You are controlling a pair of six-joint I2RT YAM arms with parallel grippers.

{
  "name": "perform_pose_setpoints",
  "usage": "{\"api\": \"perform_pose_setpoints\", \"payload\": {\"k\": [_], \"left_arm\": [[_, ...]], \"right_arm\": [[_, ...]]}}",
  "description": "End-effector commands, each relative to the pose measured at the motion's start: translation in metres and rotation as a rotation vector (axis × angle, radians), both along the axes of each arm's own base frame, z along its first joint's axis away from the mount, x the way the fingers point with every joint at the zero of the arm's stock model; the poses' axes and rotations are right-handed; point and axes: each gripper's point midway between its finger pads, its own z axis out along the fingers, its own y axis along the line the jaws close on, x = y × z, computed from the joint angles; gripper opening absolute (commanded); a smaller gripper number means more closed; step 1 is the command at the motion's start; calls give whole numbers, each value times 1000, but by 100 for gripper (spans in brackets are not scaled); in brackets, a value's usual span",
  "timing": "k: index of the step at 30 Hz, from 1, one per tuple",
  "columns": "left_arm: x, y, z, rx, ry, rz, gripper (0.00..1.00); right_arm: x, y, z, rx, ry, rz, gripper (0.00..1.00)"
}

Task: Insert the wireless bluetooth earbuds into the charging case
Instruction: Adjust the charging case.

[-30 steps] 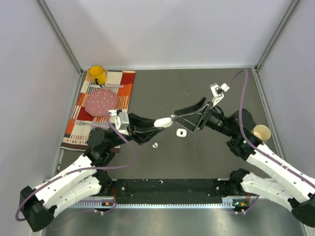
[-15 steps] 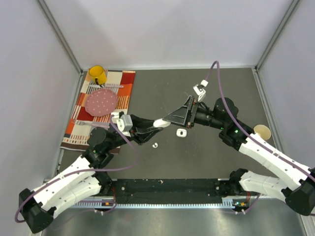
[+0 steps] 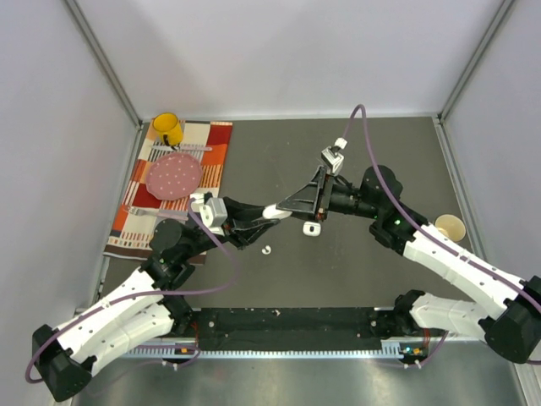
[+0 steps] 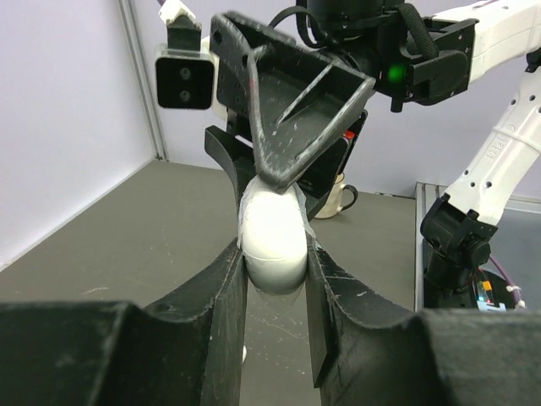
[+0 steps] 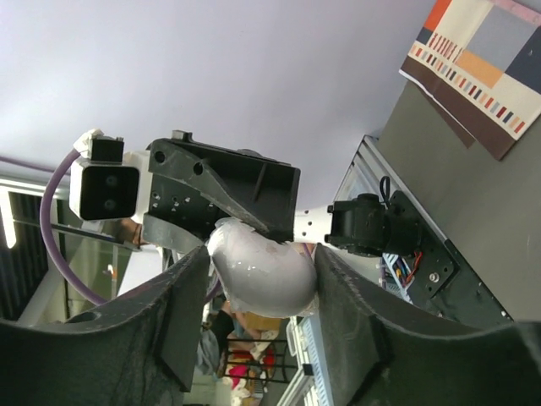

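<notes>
Right gripper [image 5: 260, 262] just rolled over and closed in from 3 o'clock, fingers now flanking the charging case [image 4: 273, 233] that the left gripper [image 4: 274, 262] pinches tight; can't tell if it's squeezing. An earbud [image 3: 267, 249] sits on the table [image 3: 254, 152] at the case's 6 o'clock, so nothing's inserted yet.

At the centre of the desk [image 3: 380, 152], the left tool [image 3: 269, 213] and right tool [image 3: 297, 205] meet, both clamped on one charging case [image 3: 279, 210]. Just beneath the right tool another case [image 3: 311, 229] lies on the desk, with an earbud [image 3: 266, 249] nearer and to its left. At far left a cloth [image 3: 215, 144] carries a plate [image 3: 175, 175], with a mug [image 3: 167, 128] behind it. A cup [image 3: 449, 227] stands at the right edge
</notes>
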Motion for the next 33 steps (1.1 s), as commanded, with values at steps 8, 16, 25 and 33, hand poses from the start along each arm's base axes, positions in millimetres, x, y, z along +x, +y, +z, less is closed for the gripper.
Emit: {"api": "perform_pose_setpoints", "payload": {"k": [8,16,25,33], "left_arm": [[3,2,7,-21,-32,24,0],[3,0,7,-23,0,18,8],[2,-2,17,-87,7,-1,13],[5,-3,16,-86,17,10,19]], "right_arm": [[-12,0,23,68,-21,61,29],[-13,2,27,85,-43,75,11],[-12,3,24,110,-30,81,3],[-12,3,24,115,-23,80,1]]}}
